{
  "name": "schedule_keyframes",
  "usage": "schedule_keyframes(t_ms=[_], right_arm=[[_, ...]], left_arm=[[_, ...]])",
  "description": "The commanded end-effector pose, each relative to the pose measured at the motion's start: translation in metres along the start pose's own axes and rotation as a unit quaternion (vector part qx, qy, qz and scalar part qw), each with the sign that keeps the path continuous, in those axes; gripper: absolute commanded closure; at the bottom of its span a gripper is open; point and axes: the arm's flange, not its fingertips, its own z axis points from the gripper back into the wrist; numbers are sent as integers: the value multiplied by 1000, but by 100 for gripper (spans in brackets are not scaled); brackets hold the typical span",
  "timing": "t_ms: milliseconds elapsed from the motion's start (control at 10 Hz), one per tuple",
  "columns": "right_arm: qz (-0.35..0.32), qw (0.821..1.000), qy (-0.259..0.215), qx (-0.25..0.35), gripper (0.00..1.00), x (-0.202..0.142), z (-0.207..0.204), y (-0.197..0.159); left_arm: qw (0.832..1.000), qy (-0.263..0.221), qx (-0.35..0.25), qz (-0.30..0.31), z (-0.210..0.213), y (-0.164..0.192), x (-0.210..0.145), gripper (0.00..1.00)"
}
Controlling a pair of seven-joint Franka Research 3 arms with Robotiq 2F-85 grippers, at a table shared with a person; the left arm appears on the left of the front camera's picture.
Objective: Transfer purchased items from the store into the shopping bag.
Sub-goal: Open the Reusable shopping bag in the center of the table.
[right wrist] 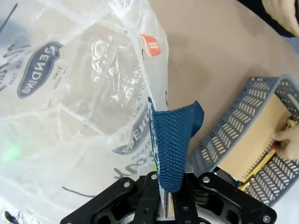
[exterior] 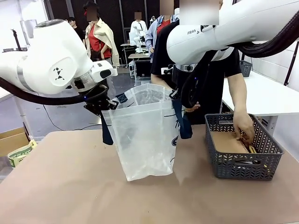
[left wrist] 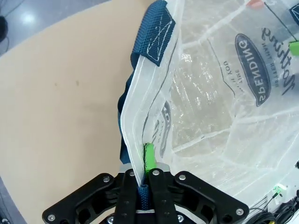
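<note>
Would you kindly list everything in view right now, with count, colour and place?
shopping bag: one, translucent white, navy handles, standing mid-table.
basket: one, dark grey lattice, on the table at the robot's right.
notebook: one, brown, spiral-bound, lying in the basket.
table: one, tan.
cardboard box: one, brown, beyond the table's left edge.
person's hand: one, reaching into the basket.
left gripper: shut on the bag's rim.
right gripper: shut on the opposite handle.

We see bright, even indoor light. Soft shadows lie beside the bag (exterior: 147, 140) and basket (exterior: 243, 161) on the table (exterior: 70, 186). Glare flecks the plastic in our wrist views, whose edges bow slightly.
</note>
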Motion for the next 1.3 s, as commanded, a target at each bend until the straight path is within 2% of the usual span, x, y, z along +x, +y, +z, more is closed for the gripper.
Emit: schedule_keyframes(t_ms=[0, 700, 800, 900, 1200], right_arm=[[12, 1000, -15, -19, 100, -14, -1, -9], [12, 1000, -12, -14, 100, -16, -1, -14], [24, 1000, -12, -11, 100, -14, -4, -11], [2, 1000, -11, -6, 100, -8, 1, -2], [2, 1000, -11, -6, 100, -8, 1, -2]], left_arm=[[1000, -10, 9, -26, -3, 16, 11, 100], [998, 16, 1, -65, -17, 29, 21, 100], [999, 5, -4, -32, -15, 15, 14, 100], [999, 5, -4, -32, -15, 15, 14, 100], [999, 5, -4, -32, -15, 15, 14, 100]])
